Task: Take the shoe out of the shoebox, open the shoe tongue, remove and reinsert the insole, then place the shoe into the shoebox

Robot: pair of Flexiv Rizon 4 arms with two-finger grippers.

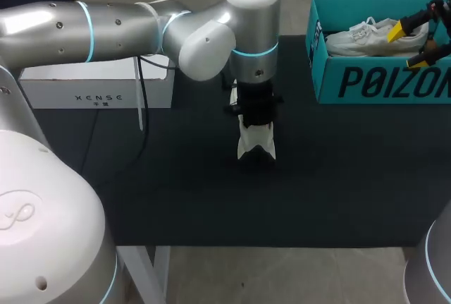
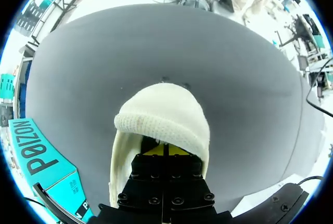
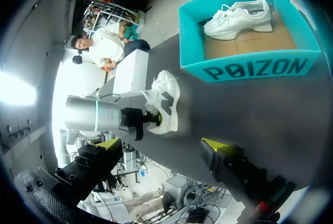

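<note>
A white shoe (image 1: 255, 143) stands on the black table mat at the middle, and my left gripper (image 1: 255, 117) comes down on it from above, shut on it. In the left wrist view the shoe (image 2: 161, 122) bulges out just ahead of the closed yellow tips of my left gripper (image 2: 165, 150). A teal shoebox (image 1: 380, 82) sits at the far right with a second white shoe (image 1: 366, 38) lying inside. My right gripper (image 1: 409, 46) hangs open over that box. The right wrist view shows the box (image 3: 250, 68), the boxed shoe (image 3: 239, 18), the held shoe (image 3: 167, 102) and my open right gripper (image 3: 161, 144).
A white carton (image 1: 99, 85) stands at the back left of the mat, behind my left arm; it also shows in the right wrist view as the white carton (image 3: 130, 70). A black cable (image 1: 141, 99) hangs in front of it. The mat's near edge (image 1: 268, 244) borders open floor.
</note>
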